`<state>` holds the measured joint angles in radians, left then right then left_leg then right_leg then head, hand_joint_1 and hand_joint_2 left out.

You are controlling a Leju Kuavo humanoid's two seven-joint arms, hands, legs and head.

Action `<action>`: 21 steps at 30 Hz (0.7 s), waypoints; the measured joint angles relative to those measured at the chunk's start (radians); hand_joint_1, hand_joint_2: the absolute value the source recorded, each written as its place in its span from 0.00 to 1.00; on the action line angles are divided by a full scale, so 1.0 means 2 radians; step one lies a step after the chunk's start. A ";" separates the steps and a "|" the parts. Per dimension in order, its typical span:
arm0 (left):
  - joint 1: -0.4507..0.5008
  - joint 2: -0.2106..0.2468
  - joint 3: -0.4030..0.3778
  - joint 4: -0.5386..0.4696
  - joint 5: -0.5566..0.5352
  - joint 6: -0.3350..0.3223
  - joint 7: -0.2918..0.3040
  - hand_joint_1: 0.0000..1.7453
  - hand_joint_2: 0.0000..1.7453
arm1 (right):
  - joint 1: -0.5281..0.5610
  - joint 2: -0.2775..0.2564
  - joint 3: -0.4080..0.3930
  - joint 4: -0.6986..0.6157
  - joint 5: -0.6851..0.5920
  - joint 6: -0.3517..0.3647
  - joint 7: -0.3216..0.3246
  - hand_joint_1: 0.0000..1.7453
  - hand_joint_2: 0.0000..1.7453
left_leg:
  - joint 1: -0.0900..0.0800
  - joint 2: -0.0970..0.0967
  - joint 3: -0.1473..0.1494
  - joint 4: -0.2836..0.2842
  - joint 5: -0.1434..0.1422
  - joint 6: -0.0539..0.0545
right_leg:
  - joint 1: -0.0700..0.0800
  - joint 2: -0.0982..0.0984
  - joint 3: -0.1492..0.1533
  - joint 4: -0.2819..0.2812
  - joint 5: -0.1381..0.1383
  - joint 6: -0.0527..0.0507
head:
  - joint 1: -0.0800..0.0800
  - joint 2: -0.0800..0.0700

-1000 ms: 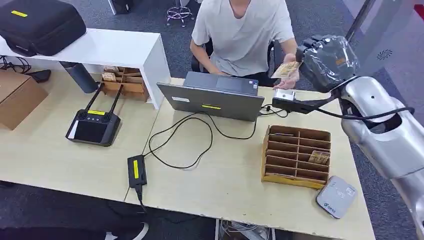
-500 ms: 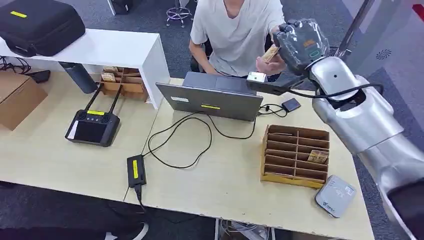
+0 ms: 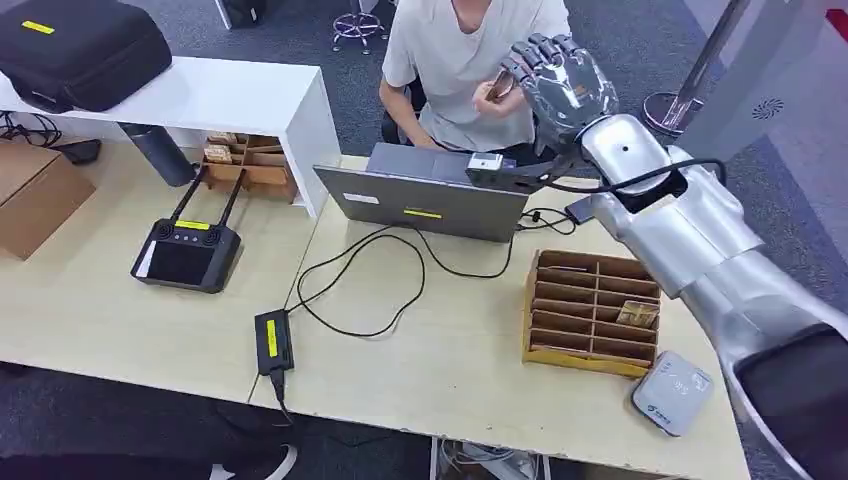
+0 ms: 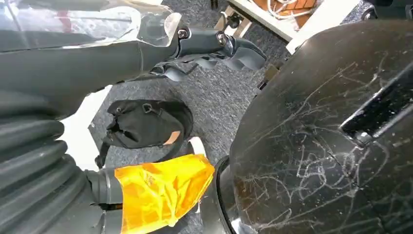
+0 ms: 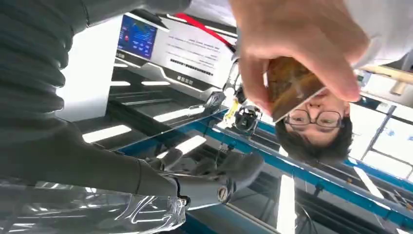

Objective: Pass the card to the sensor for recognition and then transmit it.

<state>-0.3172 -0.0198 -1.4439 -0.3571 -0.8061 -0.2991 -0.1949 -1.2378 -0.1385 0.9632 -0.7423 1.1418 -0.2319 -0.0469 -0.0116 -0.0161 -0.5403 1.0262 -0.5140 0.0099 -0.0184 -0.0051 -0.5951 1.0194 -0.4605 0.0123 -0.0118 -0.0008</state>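
**A:** Big stuff first? Materials, shapes?

**B:** Pale wood-grain table (image 3: 450, 390), flat, matte. White boxy shelf (image 3: 235, 95) at the far left with a black soft case (image 3: 80, 45) on top. Grey laptop (image 3: 425, 205), lid towards the camera. Brown slotted rack (image 3: 590, 310), cardboard-looking, with a spare card (image 3: 637, 315) in one right-side slot. Black controller (image 3: 185, 252) with two antennas. Rounded grey sensor (image 3: 672, 392), smooth plastic, at the near right corner.

**A:** Any readable text?

**B:** Not really. Yellow strips on the case, controller and laptop, but too small to read. Same for the faint mark on the sensor. Wall screen (image 5: 139, 38) in the right wrist view full of lines, all illegible.

**A:** And the hands? The card?

**B:** Right hand (image 3: 555, 72) raised high past the laptop, shiny silver, fingers spread wide, holding nothing. Card (image 3: 498, 85) pinched in a person's hand (image 3: 512, 78), just beside those fingers. Much clearer from the right wrist: card (image 5: 292, 85) glossy, brownish, rectangular, person's hand (image 5: 297, 44) clamped over it, robot fingers (image 5: 214, 170) well apart from it under clear plastic wrap. Left hand (image 4: 112, 58) seen from its own wrist: dark fingers stretched out loosely, nothing in them, orange tape on the thumb, grey carpet beyond.
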 joint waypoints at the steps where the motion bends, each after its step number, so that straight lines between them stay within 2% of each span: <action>1: 0.000 0.000 0.000 0.000 0.000 0.001 0.000 0.00 1.00 | 0.000 0.000 0.000 0.002 0.000 0.000 0.001 0.00 1.00 | 0.000 0.000 0.000 0.000 0.000 0.000 | 0.000 0.000 0.000 0.000 0.000 0.000 | 0.000 0.000; 13: 0.001 0.000 -0.002 0.000 0.005 0.013 0.012 0.00 1.00 | -0.001 0.001 0.006 0.005 0.000 -0.002 0.003 0.00 1.00 | 0.000 0.000 0.000 0.000 0.000 0.000 | 0.000 0.000 0.000 0.000 0.000 0.000 | 0.000 0.000; 21: 0.003 0.000 -0.002 0.000 0.013 0.013 0.027 0.00 1.00 | -0.003 -0.003 0.007 0.006 0.007 0.043 0.035 0.00 1.00 | 0.000 0.001 0.000 0.000 0.000 0.000 | 0.000 0.001 -0.001 0.000 0.000 0.000 | 0.000 0.000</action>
<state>-0.3112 -0.0195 -1.4473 -0.3571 -0.7801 -0.2731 -0.1408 -1.2447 -0.1446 0.9770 -0.7305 1.1555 -0.1457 0.0222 -0.0117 -0.0147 -0.5400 1.0266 -0.5141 0.0098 -0.0184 -0.0034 -0.5963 1.0197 -0.4604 0.0122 -0.0126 -0.0008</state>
